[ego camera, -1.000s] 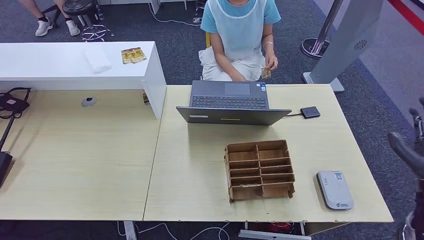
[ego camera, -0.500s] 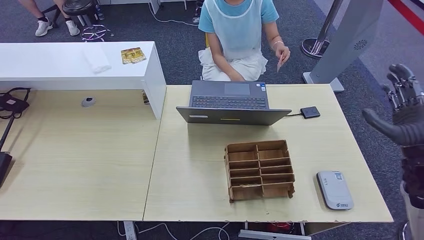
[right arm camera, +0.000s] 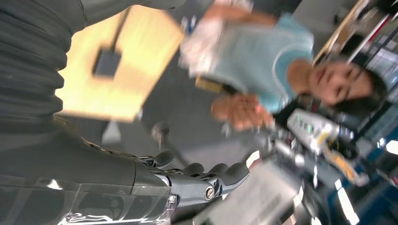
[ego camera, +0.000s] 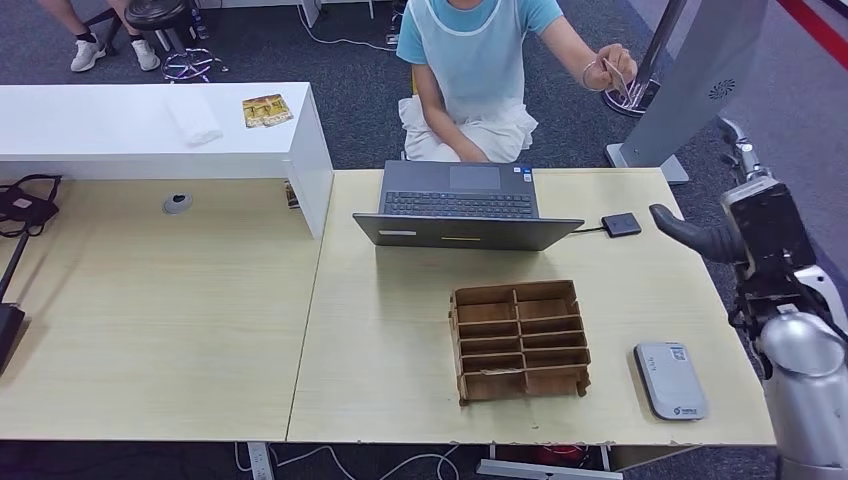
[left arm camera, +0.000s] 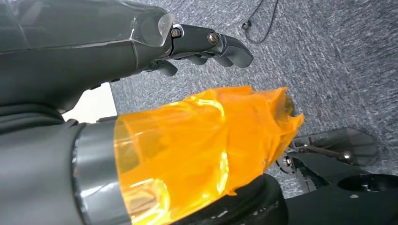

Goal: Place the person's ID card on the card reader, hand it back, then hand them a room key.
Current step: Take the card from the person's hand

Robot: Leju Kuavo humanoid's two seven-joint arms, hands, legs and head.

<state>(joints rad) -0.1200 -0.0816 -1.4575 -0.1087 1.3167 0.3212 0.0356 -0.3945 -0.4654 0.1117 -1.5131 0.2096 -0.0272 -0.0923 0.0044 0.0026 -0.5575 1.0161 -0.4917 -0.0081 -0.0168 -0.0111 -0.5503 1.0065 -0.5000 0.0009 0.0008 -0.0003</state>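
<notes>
With the ID card point(ego camera: 617, 80) held out in the person's hand point(ego camera: 610, 62) past the bench point(ego camera: 640, 300) corner, apparently beyond the right hand point(ego camera: 735, 215), empty with fingers apart, it could be fumbled and dropped.

A mock reception desk in an office or lab — grey carpet, pale wooden tabletop point(ego camera: 200, 330), white counter point(ego camera: 120, 125). A laptop point(ego camera: 462, 205) sits at the far edge, a card reader point(ego camera: 669, 379) near the right corner — a stanchion base point(ego camera: 628, 95) beyond.

Your head view looks steeply down from high over the desk point(ego camera: 400, 340) toward the seated person point(ego camera: 480, 60), whom the close, turned right wrist view shares with it, while the left wrist view faces the carpet point(left arm camera: 328, 56).
</notes>
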